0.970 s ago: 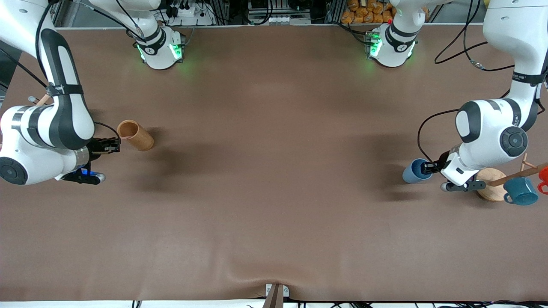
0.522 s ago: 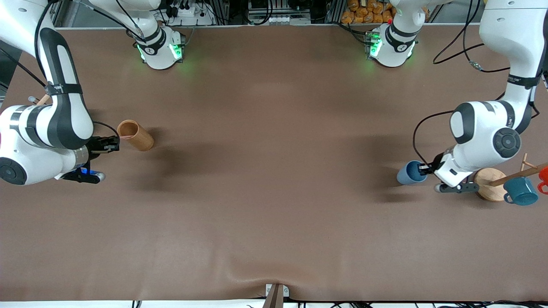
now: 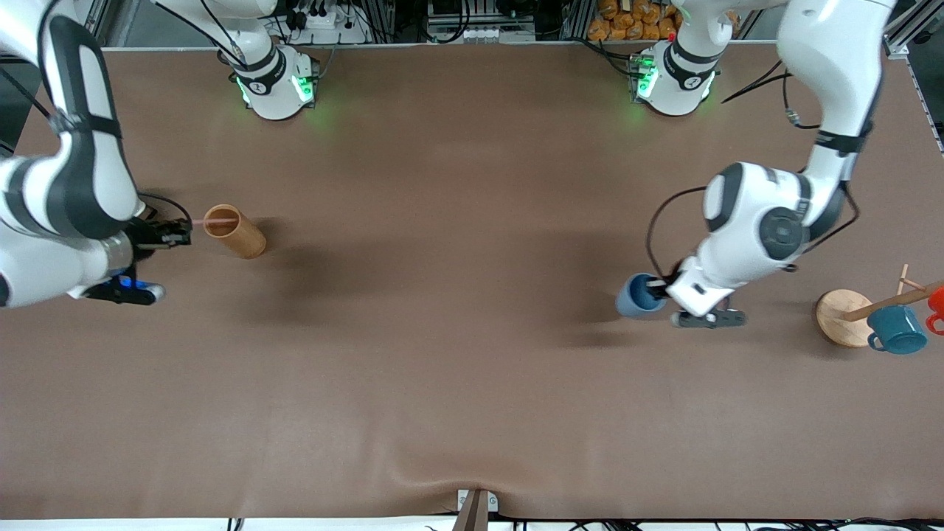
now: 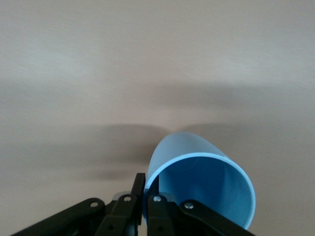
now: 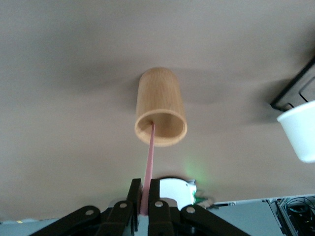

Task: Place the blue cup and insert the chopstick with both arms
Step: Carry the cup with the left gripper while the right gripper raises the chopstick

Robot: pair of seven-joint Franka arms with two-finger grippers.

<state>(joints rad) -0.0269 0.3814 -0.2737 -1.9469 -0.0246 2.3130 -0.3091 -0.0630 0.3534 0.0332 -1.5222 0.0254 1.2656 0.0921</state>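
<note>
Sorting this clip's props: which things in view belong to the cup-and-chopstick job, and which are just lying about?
In the job:
- blue cup, pinched at its rim by the left pincer
- chopstick, held by the right pincer, tip in the wooden cup

Lying about:
- wooden rack
- teal mug

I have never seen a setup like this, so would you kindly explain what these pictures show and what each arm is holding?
Two white robot arms work at a brown table. The wide picture comes from a high camera facing them; the other two come from cameras on their wrists. The left gripper is shut on the rim of the blue cup, carried over the table. The right gripper is shut on the pink chopstick, whose tip is inside the wooden cup. At the left arm's end stands a wooden rack with a teal mug and something red hanging.
</note>
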